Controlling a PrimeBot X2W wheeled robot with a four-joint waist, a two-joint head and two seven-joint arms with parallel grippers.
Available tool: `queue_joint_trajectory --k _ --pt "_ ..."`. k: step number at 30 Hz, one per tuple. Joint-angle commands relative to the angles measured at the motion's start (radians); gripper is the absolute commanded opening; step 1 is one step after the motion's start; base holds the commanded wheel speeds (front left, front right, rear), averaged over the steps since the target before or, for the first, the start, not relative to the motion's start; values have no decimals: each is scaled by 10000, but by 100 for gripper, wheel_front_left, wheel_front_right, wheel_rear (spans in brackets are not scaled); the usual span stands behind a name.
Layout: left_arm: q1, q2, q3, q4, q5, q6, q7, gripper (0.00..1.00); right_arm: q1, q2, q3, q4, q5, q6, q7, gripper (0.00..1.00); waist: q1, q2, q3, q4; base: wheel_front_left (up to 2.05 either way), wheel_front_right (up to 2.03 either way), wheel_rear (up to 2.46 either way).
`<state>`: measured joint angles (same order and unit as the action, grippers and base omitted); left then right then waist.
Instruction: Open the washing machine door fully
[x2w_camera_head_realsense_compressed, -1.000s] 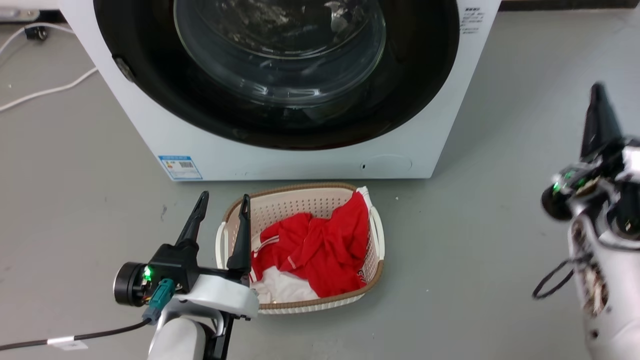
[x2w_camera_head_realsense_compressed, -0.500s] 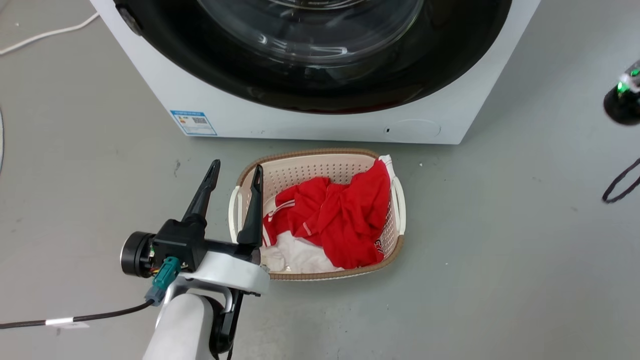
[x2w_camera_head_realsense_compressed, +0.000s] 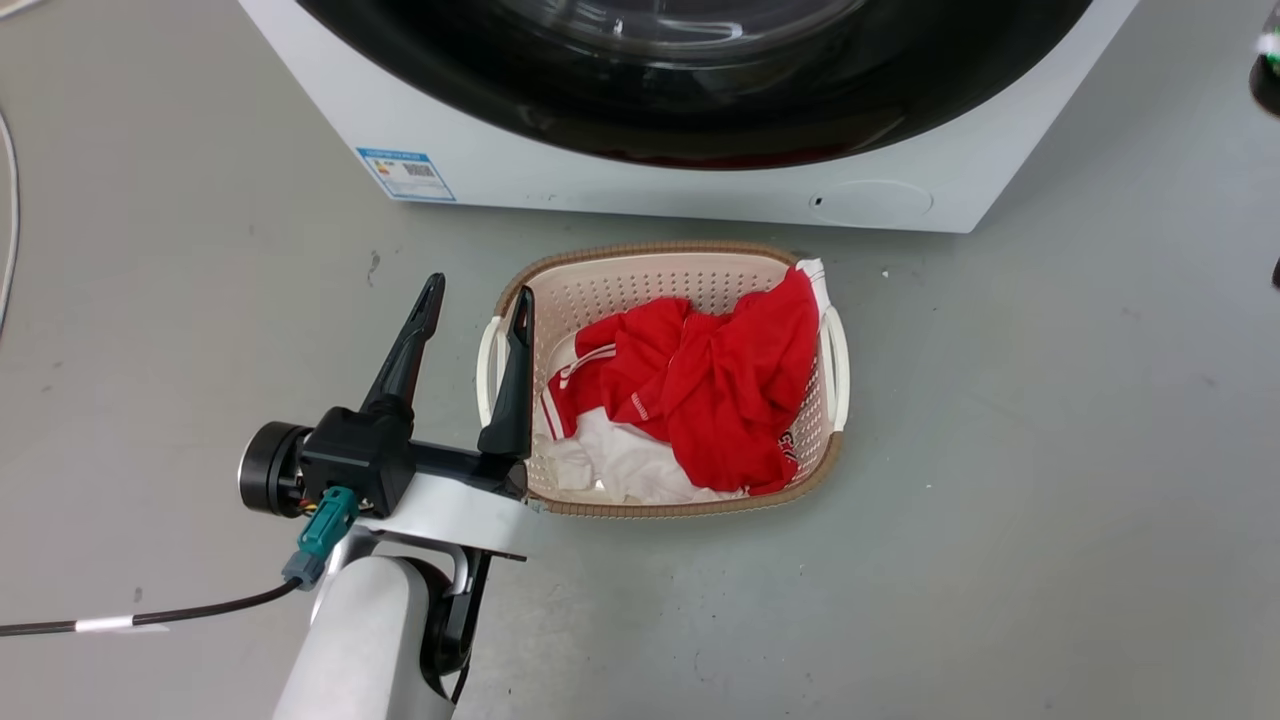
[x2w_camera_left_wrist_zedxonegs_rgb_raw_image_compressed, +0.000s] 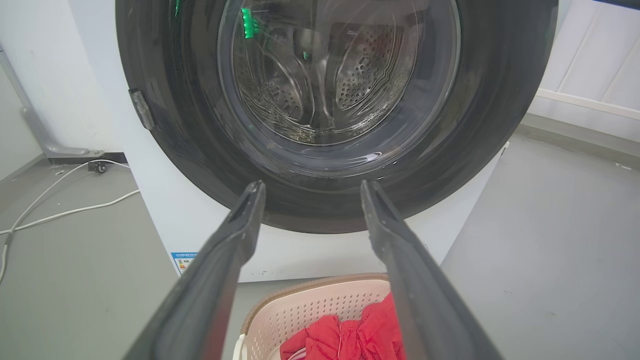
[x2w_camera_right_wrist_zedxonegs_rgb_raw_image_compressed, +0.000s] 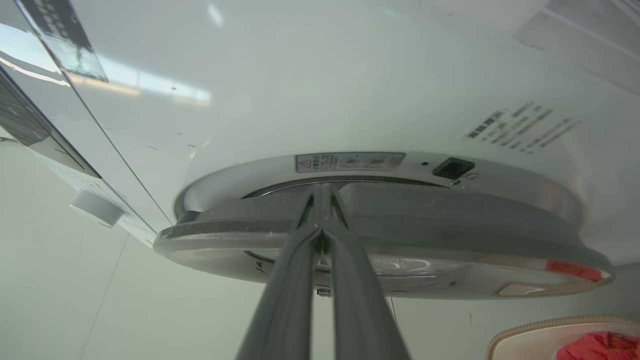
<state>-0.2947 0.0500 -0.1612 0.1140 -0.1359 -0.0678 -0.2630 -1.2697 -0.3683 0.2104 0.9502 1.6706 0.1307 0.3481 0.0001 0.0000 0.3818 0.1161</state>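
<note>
Evidently opening step: right pincer (x2w_camera_right_wrist_zedxonegs_rgb_raw_image_compressed: 320, 192), dark fingers pressed together, tips laid across rim of large round glossy black washing machine door (x2w_camera_right_wrist_zedxonegs_rgb_raw_image_compressed: 450, 220), likely to hook and swing it. Door sat against white front-loading washing machine (x2w_camera_right_wrist_zedxonegs_rgb_raw_image_compressed: 300, 100), apparently barely ajar. Left pincer (x2w_camera_head_realsense_compressed: 478, 295), fingers apart, hung unused beside beige perforated laundry basket (x2w_camera_head_realsense_compressed: 660, 275).

Top edge crops the washing machine door (x2w_camera_head_realsense_compressed: 700, 120).

A laundry corner in a plain indoor space is indicated: a white front-loading washing machine (x2w_camera_head_realsense_compressed: 560, 180) is set on a bare grey floor (x2w_camera_head_realsense_compressed: 1000, 450), a perforated laundry basket (x2w_camera_head_realsense_compressed: 640, 290) of red and white clothes (x2w_camera_head_realsense_compressed: 720, 380) is placed before it, and pale panelled walls (x2w_camera_left_wrist_zedxonegs_rgb_raw_image_compressed: 590, 65) are seen behind.
</note>
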Motion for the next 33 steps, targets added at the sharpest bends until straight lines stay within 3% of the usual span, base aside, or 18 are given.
queue_joint_trajectory --k 1,21,33 --pt "-165 6 -13 -22 -14 -20 -27 100 -223 -19 60 72 -59 0 37 0 -1 0 70 50 0 0 0" --pt "-558 8 -113 -229 -136 108 -27 100 -2064 327 896 1147 -798 0 742 0 -1 0 1125 175 0 0 0" --pt "-693 6 -64 -272 -98 154 -27 100 -1732 195 883 680 -392 0 2241 0 -1 0 1326 15 0 0 0"
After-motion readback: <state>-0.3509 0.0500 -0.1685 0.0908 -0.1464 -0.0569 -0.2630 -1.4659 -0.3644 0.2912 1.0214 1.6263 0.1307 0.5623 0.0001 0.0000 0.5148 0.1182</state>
